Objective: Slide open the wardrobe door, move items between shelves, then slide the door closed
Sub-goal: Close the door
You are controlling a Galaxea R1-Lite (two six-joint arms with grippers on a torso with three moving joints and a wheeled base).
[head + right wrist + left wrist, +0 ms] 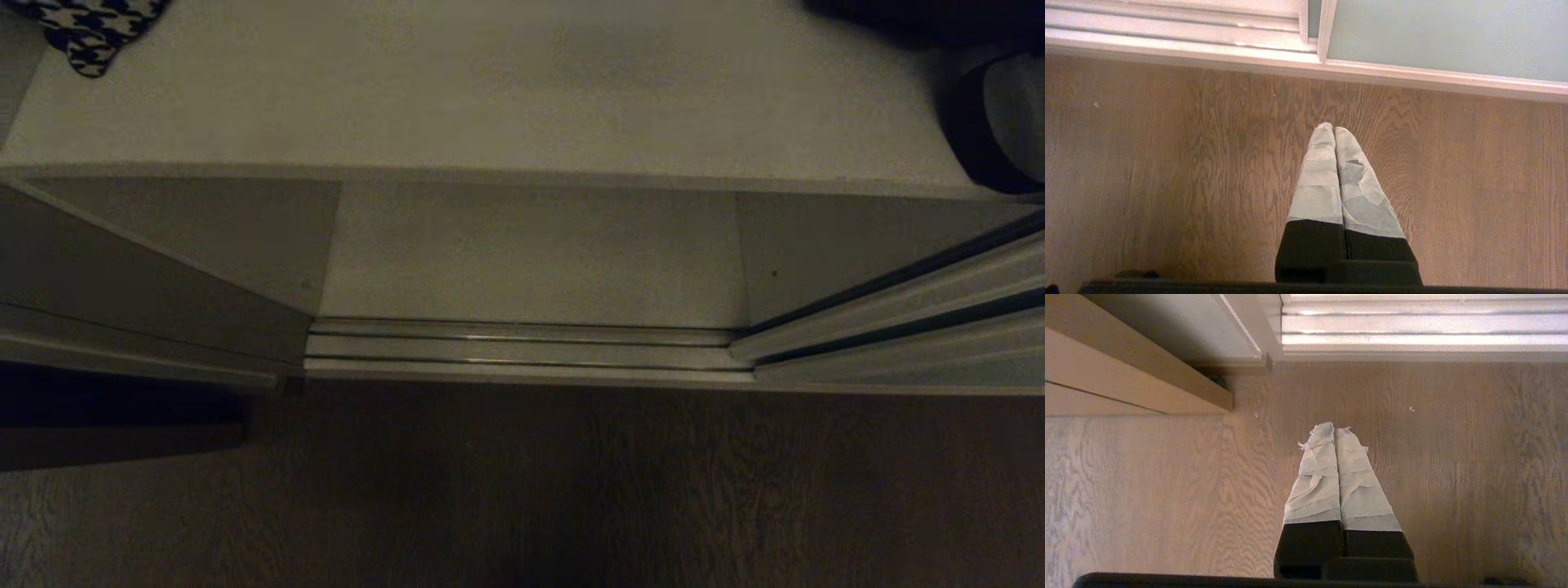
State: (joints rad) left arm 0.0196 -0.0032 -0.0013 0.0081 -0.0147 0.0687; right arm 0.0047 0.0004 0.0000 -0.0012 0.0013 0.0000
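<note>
Head view: wardrobe stands open. The door (898,327) is slid to the right edge of the frame, leaving the track (522,351) bare across the centre. Above the track, two off-white shelves (490,90) fill the upper half of the frame, the lower board showing beneath the upper one's front edge. No plush toys appear on either board in any view, so their place cannot be told. A houndstooth cloth (90,33) hangs into the upper left corner; a dark bag (996,122) sits at the upper right, on the upper board.

Neither arm shows in the head view. Left wrist view: left gripper (1334,430) with taped fingers pressed together, holding nothing, pointing down at the wood floor (1147,498), short of the track at the top of the frame. Right wrist view: right gripper (1333,127) likewise pinched together and empty over the floor, with the pale green door panel in the upper right of the frame.

Judgement: both arms look parked, tucked low so as not to foul the opening. With the door open and no toy in hand, the transfer step seems either pending or finished; closing remains.
</note>
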